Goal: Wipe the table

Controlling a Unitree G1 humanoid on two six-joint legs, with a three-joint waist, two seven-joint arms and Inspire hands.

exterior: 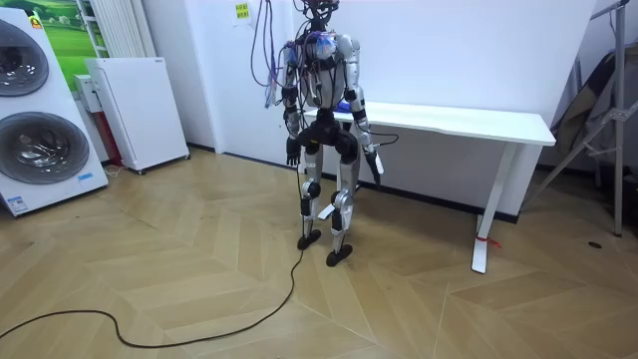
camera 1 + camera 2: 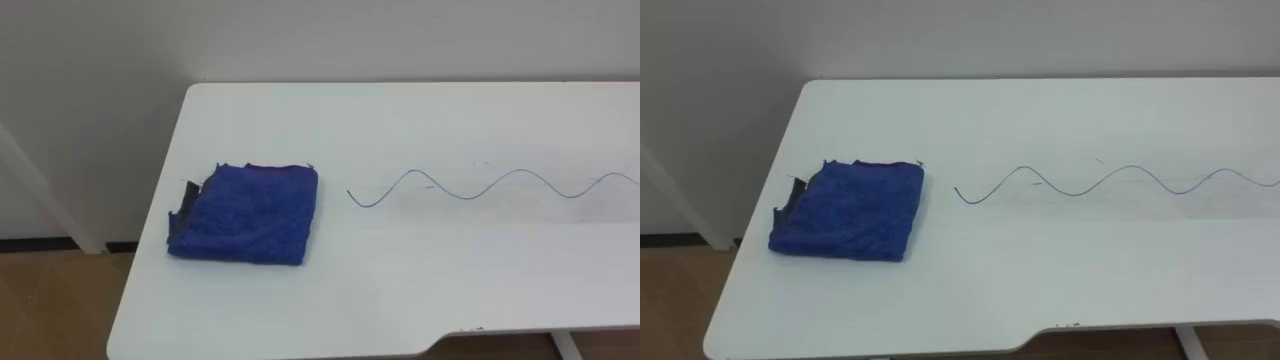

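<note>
One folded blue cloth (image 2: 245,213) lies flat near the left end of the white desk (image 2: 400,290), and neither hand touches it. A dark, ragged strip pokes out along the cloth's left edge, and I cannot tell whether it is part of the cloth or something beneath it. Just to the cloth's right a thin dark wavy line (image 2: 470,190) starts and runs along the desk top, cut off at the right edge of the eye views. In the room view the robot stands upright at the desk's end on the room view's left, facing the wall. Its left hand (image 1: 292,155) and right hand (image 1: 376,162) hang low at its sides, too small to tell how the fingers are set.
</note>
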